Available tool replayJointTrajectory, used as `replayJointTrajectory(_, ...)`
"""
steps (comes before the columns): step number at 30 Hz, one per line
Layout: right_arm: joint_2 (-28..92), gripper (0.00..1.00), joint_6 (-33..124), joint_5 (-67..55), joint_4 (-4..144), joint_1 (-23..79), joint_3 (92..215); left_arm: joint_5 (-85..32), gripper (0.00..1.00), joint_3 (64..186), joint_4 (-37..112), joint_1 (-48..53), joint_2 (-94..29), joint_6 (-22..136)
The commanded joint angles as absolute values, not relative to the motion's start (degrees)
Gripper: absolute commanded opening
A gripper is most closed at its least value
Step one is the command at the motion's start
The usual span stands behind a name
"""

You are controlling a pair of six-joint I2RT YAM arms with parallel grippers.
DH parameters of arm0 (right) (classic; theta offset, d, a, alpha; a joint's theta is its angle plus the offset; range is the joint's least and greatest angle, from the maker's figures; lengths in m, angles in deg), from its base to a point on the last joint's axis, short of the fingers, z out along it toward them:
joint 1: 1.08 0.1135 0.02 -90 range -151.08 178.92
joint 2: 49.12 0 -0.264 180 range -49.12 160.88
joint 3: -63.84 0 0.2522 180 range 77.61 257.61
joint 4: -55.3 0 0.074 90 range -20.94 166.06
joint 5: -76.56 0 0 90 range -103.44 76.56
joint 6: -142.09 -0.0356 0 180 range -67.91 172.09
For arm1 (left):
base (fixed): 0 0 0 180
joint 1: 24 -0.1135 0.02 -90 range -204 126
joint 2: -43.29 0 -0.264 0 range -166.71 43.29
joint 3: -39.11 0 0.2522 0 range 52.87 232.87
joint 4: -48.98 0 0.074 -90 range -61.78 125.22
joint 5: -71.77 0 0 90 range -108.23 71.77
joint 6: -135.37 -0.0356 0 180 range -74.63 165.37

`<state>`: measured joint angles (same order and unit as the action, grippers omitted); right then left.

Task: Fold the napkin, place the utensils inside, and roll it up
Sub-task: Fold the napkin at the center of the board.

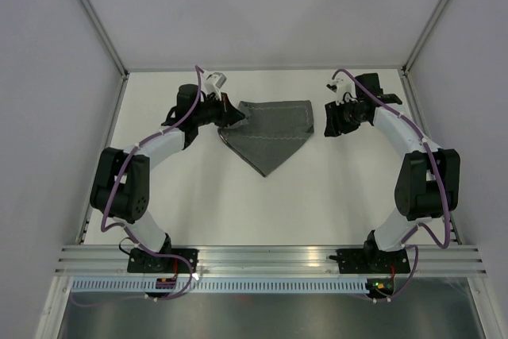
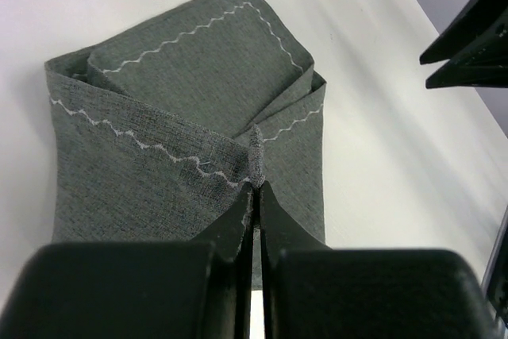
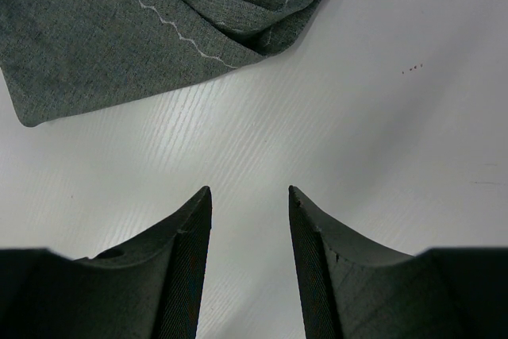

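Observation:
The dark grey napkin (image 1: pixel 272 134) lies folded at the back middle of the white table, its lower part tapering to a point toward me. A pale zigzag stitch runs along its hems (image 2: pixel 151 144). My left gripper (image 1: pixel 230 117) is shut on a pinched ridge of the napkin (image 2: pixel 255 156) at its left corner. My right gripper (image 1: pixel 331 126) stands open just right of the napkin's right edge, a little apart from it, with only bare table between its fingers (image 3: pixel 190 252). The napkin's corner (image 3: pixel 159 29) lies ahead of those fingers. The utensils are out of view.
White walls and metal frame posts (image 1: pixel 95 21) close in the table on three sides. An aluminium rail (image 1: pixel 270 258) runs along the near edge by the arm bases. The right arm's dark fingers (image 2: pixel 472 33) show at the left wrist view's upper right.

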<state>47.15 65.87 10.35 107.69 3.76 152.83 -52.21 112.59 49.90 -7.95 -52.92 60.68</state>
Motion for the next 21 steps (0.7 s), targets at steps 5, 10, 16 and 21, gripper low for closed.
replayJointTrajectory(5, 46.1, 0.5, 66.3, 9.7, 107.2, 4.9, 152.6, -58.1, 0.02, 111.9, 50.0, -5.6, -55.5, 57.0)
replayJointTrajectory(10, 46.4, 0.5, 66.3, 9.2, 107.2, 5.4, 152.7, -58.5, 0.02, 110.4, 49.8, -3.9, -58.0, 56.7)
replayJointTrajectory(16, 46.8, 0.5, 66.0, 8.7, 106.9, 6.1, 152.8, -58.4, 0.02, 109.1, 48.8, -2.4, -60.2, 56.2)
replayJointTrajectory(21, 47.0, 0.5, 65.7, 8.3, 106.8, 6.8, 152.9, -57.6, 0.02, 108.1, 48.6, -1.5, -61.0, 56.3)
